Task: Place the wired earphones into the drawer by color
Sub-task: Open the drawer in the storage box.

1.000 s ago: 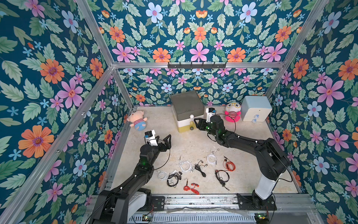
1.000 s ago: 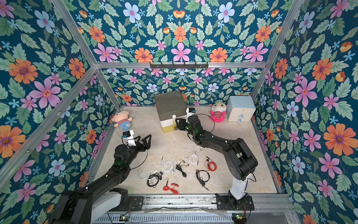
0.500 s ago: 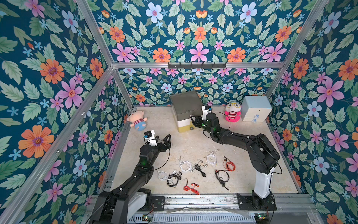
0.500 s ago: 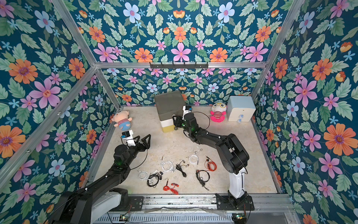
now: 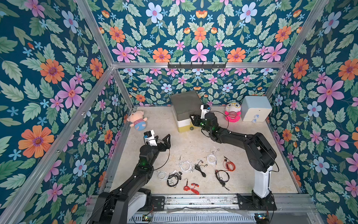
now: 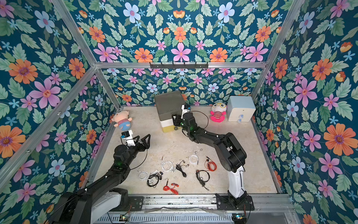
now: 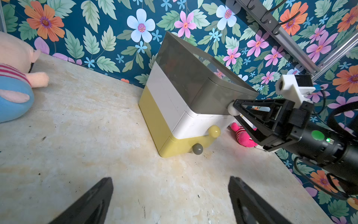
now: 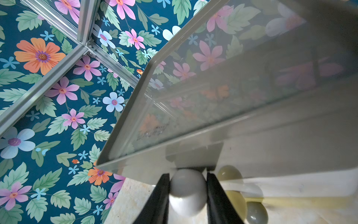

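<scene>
Wired earphones [image 5: 199, 168] lie scattered near the front edge of the counter [image 5: 193, 143], between the two arm bases and well apart from both pincers. The right pincer [image 8: 187, 180] is clamped on the white knob [image 7: 231, 109] of the three-tier drawer unit [image 5: 186, 110] at the back; a second ago it hung just off to the side of the unit's front. The left pincer [image 5: 165, 141] hovers spread wide over bare counter, unmoved. The unit's drawers all look shut, their contents hidden. The pale blue drawer box [image 5: 255, 111] is shut too.
</scene>
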Controlling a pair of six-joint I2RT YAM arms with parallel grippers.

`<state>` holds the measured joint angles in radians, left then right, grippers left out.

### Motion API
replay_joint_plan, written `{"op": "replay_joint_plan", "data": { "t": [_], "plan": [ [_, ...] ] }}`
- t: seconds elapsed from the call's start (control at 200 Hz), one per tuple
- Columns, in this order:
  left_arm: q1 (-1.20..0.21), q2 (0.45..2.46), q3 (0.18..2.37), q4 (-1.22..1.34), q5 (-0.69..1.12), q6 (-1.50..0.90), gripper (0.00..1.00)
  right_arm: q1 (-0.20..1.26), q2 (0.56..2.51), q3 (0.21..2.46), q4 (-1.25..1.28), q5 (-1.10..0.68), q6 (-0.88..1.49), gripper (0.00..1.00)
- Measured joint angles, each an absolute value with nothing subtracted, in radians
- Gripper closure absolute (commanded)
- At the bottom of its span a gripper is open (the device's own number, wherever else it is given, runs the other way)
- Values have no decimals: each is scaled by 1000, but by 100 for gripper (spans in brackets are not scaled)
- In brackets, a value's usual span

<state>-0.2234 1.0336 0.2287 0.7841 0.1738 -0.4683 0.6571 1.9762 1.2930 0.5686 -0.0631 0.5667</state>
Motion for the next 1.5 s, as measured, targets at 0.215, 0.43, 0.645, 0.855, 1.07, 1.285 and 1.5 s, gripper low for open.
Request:
{"op": "replay_joint_plan", "data": {
  "t": [0.215, 0.43, 0.645, 0.855, 1.07, 1.285, 1.5],
  "plan": [
    [-224, 1026, 226, 782, 165, -468, 1, 658, 1949, 1256, 578, -64, 578, 72],
    [-225, 1014, 219, 768, 159, -469, 1, 670, 1886, 1179, 579, -62, 581, 73],
    [-225, 1004, 212, 766, 156, -470, 1, 692, 1795, 1062, 595, -47, 581, 73],
    [-225, 988, 205, 766, 153, -472, 1, 713, 1713, 966, 601, -34, 581, 73],
    [-225, 975, 199, 766, 144, -472, 1, 723, 1646, 896, 594, -23, 581, 73],
    [-227, 969, 199, 763, 134, -472, 1, 735, 1598, 845, 595, -14, 581, 71],
    [-227, 963, 199, 762, 130, -469, 1, 738, 1589, 831, 597, -2, 581, 49]
  ]
}}
